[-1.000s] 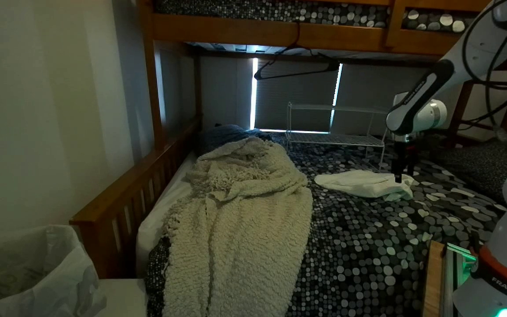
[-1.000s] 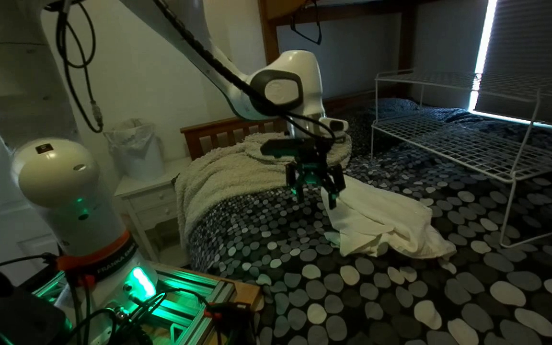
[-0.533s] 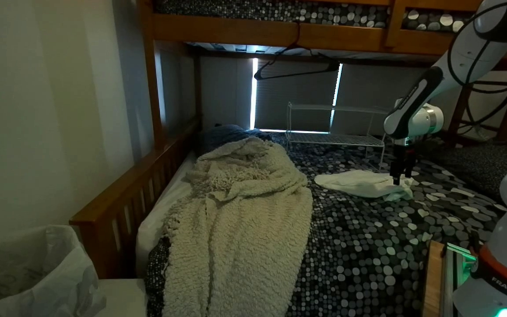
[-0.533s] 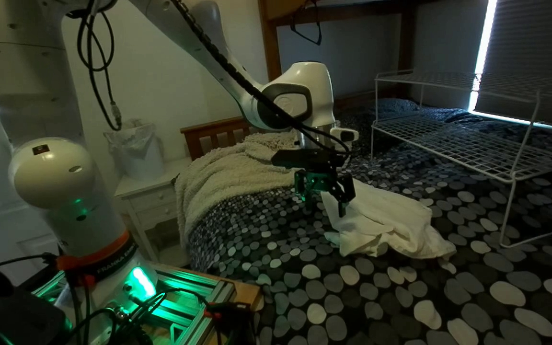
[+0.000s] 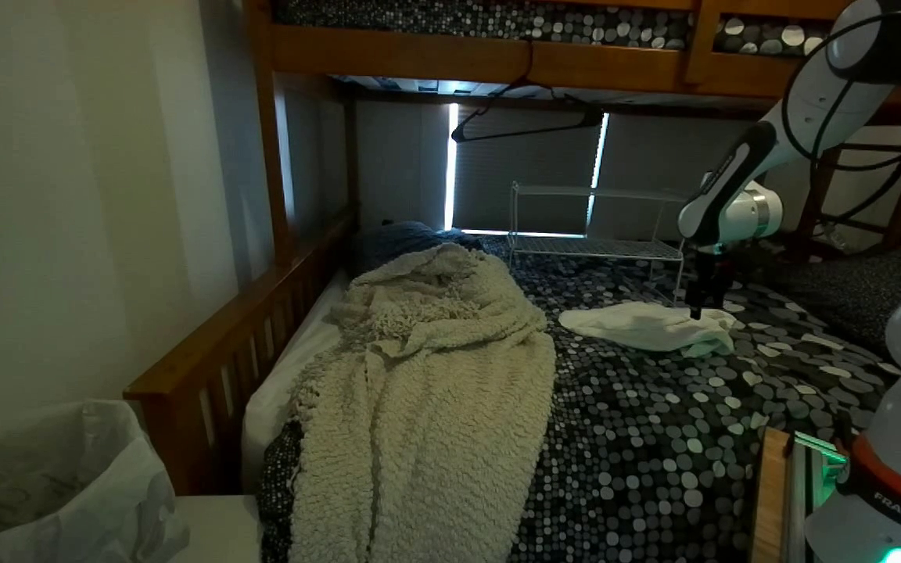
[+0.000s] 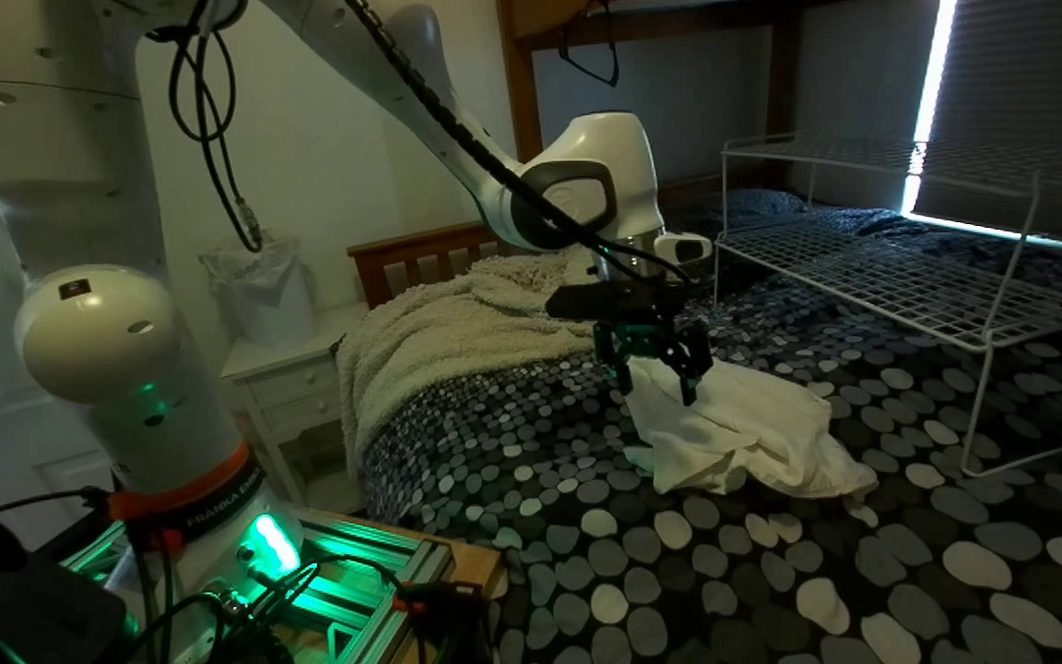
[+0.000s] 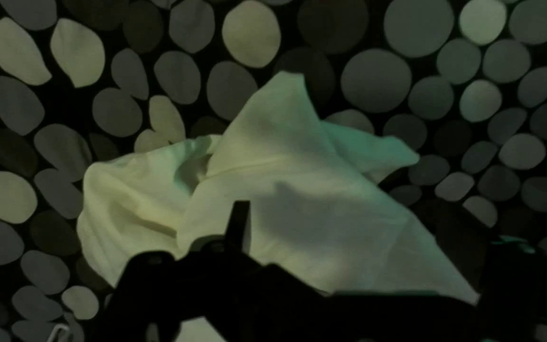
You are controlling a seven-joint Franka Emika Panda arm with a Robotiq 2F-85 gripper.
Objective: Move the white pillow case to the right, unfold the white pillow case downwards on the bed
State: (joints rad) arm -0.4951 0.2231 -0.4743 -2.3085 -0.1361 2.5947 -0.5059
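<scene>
Pillow case, white and rumpled, lies on the dark, dotted bed, with a white wire rack standing near it toward a shaded window and a bulky cream blanket spread beside it. Over one end of the pillow case, a black gripper points down, its fingers parted and released; whether they touch it cannot be told. Farther around, a dark hanger dangles from the upper bunk's wooden rail, and a bag-lined bin stands on a white nightstand beside the bed.

The pillow case is white (greenish in places), the bed cover black, grey-dotted.
</scene>
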